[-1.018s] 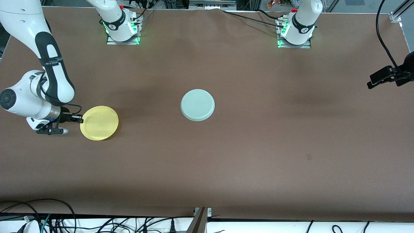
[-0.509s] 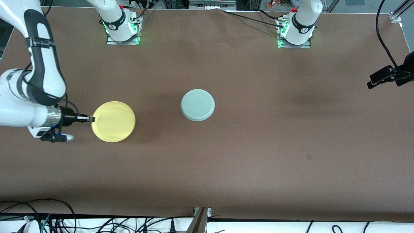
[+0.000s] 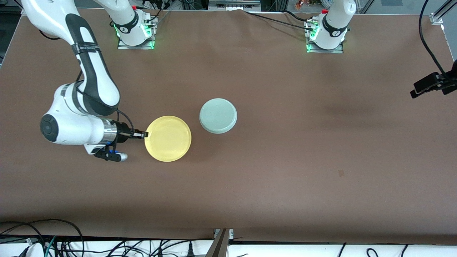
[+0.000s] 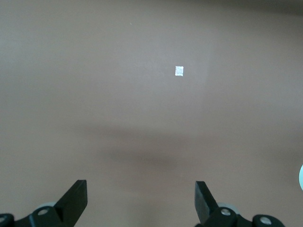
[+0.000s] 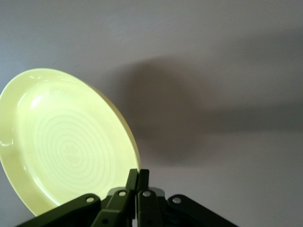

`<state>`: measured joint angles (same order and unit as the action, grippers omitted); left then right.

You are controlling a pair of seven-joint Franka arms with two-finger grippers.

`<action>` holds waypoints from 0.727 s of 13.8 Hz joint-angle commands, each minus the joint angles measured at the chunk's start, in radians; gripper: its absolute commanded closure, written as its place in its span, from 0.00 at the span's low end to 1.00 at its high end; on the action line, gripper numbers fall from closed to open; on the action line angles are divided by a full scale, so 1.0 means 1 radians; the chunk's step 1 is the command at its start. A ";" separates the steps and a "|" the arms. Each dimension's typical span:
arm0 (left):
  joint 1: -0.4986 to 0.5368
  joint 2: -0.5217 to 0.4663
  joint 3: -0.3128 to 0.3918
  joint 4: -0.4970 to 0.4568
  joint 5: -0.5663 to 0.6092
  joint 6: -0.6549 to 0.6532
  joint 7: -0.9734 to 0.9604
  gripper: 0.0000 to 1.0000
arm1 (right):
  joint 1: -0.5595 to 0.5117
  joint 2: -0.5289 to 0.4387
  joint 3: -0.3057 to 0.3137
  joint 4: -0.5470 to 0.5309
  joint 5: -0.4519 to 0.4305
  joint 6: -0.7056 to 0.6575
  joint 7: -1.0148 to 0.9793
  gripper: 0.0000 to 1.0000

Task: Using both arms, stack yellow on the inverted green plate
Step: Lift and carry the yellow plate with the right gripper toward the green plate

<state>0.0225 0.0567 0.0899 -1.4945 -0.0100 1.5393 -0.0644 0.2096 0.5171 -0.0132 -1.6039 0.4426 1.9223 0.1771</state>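
The yellow plate [image 3: 167,138] hangs above the table, rim up, close beside the green plate on the side toward the right arm's end. My right gripper [image 3: 144,134] is shut on the yellow plate's rim. In the right wrist view the fingers [image 5: 140,172] pinch the rim and the yellow plate [image 5: 66,142] casts a shadow on the table below. The pale green plate [image 3: 218,115] lies upside down at the table's middle. My left gripper [image 4: 141,189] is open and empty, high over bare table. Its black hand [image 3: 430,84] shows at the left arm's end.
Brown cloth covers the table [image 3: 285,160]. The two arm bases [image 3: 134,32] [image 3: 325,34] stand along the edge farthest from the front camera. A small white square mark [image 4: 179,71] lies on the cloth under the left gripper. Cables run along the near edge.
My right gripper has carried the yellow plate from the right arm's end of the table toward the middle, up close to the green plate. The left hand shifted slightly.
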 commanded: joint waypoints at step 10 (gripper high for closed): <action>0.014 0.009 -0.006 0.034 0.019 0.022 -0.003 0.00 | 0.324 -0.070 -0.005 -0.268 -0.047 0.335 0.018 1.00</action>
<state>0.0302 0.0571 0.0908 -1.4854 -0.0100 1.5666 -0.0648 0.4992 0.5605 -0.0094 -1.7060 0.4234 2.1677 0.1947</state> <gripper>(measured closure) 0.000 0.982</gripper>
